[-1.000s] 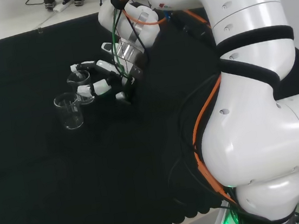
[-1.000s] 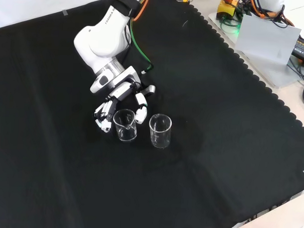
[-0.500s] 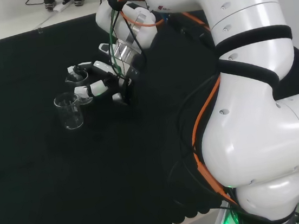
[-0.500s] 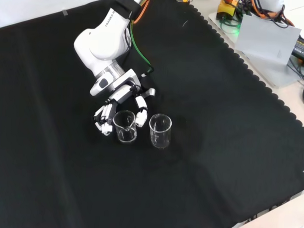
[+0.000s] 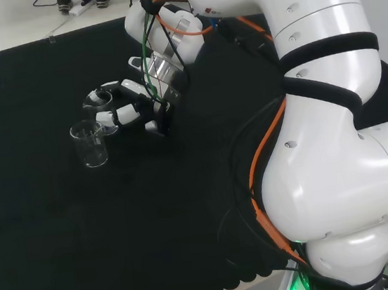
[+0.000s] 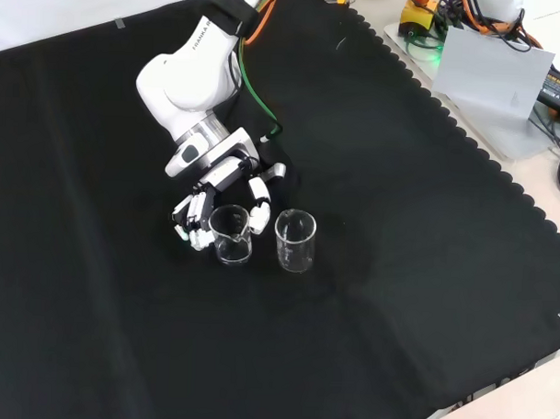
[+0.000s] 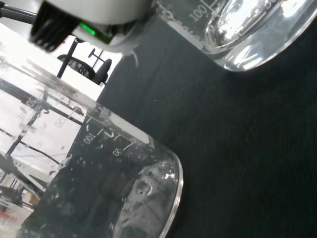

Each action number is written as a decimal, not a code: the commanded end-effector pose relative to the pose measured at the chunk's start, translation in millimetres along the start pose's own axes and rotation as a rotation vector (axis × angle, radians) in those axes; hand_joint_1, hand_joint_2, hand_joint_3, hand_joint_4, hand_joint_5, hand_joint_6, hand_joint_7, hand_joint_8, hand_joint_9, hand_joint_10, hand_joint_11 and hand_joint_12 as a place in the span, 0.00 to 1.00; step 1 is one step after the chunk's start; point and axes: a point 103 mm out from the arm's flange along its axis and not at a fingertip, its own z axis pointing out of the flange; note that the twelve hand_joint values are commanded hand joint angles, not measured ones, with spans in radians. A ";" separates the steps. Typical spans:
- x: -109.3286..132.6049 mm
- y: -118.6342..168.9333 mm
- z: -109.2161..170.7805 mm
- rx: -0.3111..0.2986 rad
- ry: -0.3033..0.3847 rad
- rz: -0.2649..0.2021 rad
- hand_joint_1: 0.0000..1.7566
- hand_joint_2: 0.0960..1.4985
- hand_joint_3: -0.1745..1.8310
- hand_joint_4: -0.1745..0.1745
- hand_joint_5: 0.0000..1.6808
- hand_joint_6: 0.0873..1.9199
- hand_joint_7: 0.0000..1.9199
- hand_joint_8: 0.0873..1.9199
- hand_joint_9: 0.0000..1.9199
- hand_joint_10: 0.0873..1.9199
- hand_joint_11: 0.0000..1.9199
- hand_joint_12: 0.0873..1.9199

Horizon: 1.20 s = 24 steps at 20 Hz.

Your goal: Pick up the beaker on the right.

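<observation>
Glass beaker (image 6: 231, 234) stands within the hand (image 6: 218, 189), whose fingers curl round it; a second beaker (image 6: 295, 239) stands just beside, at three o'clock in the front view. Its printed marks can be read in the wrist view.

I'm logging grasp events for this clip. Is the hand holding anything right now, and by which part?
The hand has its fingers curled round the side wall of one beaker. The other beaker stands untouched beside it.

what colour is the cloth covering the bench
Black, a plain black cloth with a scalloped edge, clearest in the front view.
</observation>
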 end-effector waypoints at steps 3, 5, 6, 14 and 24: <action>2.1 4.7 3.4 -0.002 0.025 -0.006 0.53 0.34 0.43 0.51 0.35 0.41 0.30 0.24 0.32 0.23 0.02 0.69; 2.2 4.9 2.8 0.005 0.029 -0.010 0.53 0.34 0.43 0.48 0.32 0.40 0.29 0.24 0.31 0.23 0.02 0.69; 2.7 5.4 2.5 0.008 0.034 -0.012 0.54 0.33 0.43 0.47 0.29 0.39 0.28 0.24 0.31 0.23 0.02 0.69; 5.2 9.8 6.3 0.022 0.037 -0.017 0.52 0.29 0.45 0.43 0.22 0.23 0.22 0.26 0.27 0.25 0.00 0.69; 4.3 10.6 3.1 -0.033 0.040 0.006 0.56 0.34 0.42 0.57 0.41 0.42 0.35 0.26 0.38 0.23 0.07 0.68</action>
